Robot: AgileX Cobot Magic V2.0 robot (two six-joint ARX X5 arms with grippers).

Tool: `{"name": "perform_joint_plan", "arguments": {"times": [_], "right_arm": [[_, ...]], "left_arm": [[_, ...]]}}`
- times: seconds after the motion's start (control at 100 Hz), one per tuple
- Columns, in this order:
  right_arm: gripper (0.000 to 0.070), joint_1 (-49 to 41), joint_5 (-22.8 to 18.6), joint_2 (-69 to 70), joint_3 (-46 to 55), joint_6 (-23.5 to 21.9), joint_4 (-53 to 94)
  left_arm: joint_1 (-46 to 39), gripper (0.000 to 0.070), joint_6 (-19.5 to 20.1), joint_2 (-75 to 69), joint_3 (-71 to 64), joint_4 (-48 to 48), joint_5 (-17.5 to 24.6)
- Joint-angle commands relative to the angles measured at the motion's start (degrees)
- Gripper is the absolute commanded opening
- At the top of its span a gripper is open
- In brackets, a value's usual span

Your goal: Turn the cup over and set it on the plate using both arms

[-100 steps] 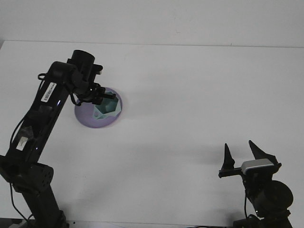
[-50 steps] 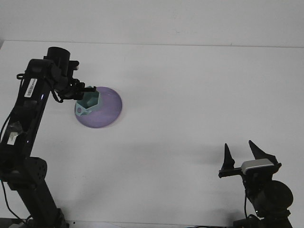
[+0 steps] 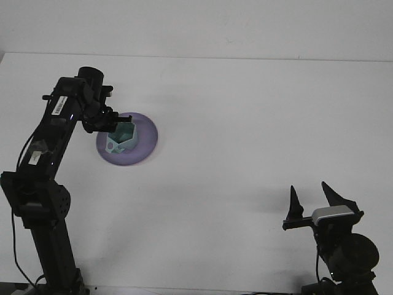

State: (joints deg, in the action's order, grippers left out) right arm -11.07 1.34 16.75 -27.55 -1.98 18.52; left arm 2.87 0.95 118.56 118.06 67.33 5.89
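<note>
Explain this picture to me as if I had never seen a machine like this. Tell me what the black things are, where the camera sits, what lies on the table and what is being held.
There is one current picture, taken from a camera that looks forward over a white table, the way the robot faces. The black jointed things are the robot's two arms. Each ends in a gripper, a two-fingered claw.

The left gripper is on the left of the picture, reaching out over a round purple plate. On that plate sits a pale green faceted cup. The gripper is right at the cup's rim, but at this size I cannot tell whether its fingers are clamped on it.

The right gripper is at the bottom right, pointing upward with its fingers spread open, holding nothing and far from the plate.

Nothing else lies on the table.
</note>
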Motion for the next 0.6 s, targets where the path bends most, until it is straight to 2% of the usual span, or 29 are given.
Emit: {"name": "perform_joint_plan", "arguments": {"times": [0.0,0.09,0.15,0.4,0.59], "right_arm": [[0.0535,0.0,0.2,0.2,-0.3,-0.8,-0.5],[0.0535,0.0,0.2,0.2,-0.3,-0.8,-0.5],[0.0535,0.0,0.2,0.2,-0.3,-0.8,-0.5],[0.0535,0.0,0.2,0.2,-0.3,-0.8,-0.4],[0.0535,0.0,0.2,0.2,-0.3,-0.8,-0.3]], "left_arm": [[0.0,0.0088,0.6,1.7,1.4,0.0,0.6],[0.0,0.0365,0.6,1.7,1.4,0.1,1.0],[0.0,0.0469,0.5,1.7,1.4,-0.1,1.0],[0.0,0.0474,-0.3,1.2,9.3,4.3,1.1],[-0.7,0.0456,-0.6,-5.9,13.4,4.2,1.7]]}}
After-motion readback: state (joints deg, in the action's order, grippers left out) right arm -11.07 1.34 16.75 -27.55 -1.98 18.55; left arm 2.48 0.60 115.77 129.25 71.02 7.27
